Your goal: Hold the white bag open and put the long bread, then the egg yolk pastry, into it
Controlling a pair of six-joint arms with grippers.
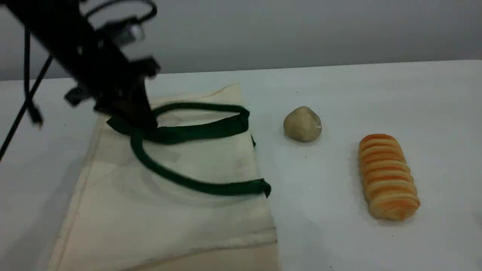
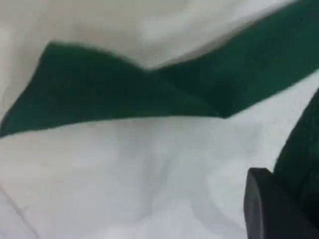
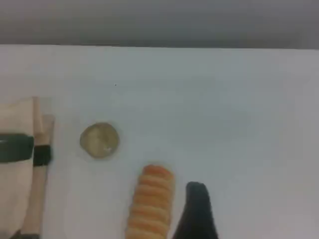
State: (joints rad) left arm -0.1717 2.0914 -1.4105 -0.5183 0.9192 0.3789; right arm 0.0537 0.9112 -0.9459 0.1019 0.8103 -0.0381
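While the white bag (image 1: 169, 210) lies flat on the desk (image 1: 376, 94) with its mouth not yet open, the left gripper (image 1: 141, 118) stands down on the spot where the two green handles (image 1: 196, 132) cross. Its fingers are together there. The left wrist view shows green strap just beside the fingertip, but I cannot tell if strap is really pinched between them, as nothing is lifted.

The handles are sewn on the bag's right edge, so I judge the mouth faces right, toward the food. The egg yolk pastry (image 1: 302, 124) sits near that edge, a little toward the far side. The long bread (image 1: 388, 177) lies further right, well apart from the bag. Its long axis runs from far to near, roughly along the bag's right edge, not pointing into it.

In the right wrist view one fingertip of the right gripper (image 3: 195, 214) shows just right of the loaf. The gripper stands wide apart and holds nothing. This arm is clearly the nearer one to the bread, and the fingers would close across the loaf's short width. Bare desk lies all around the loaf. The pastry sits off the straight path to the mouth, on its far side.
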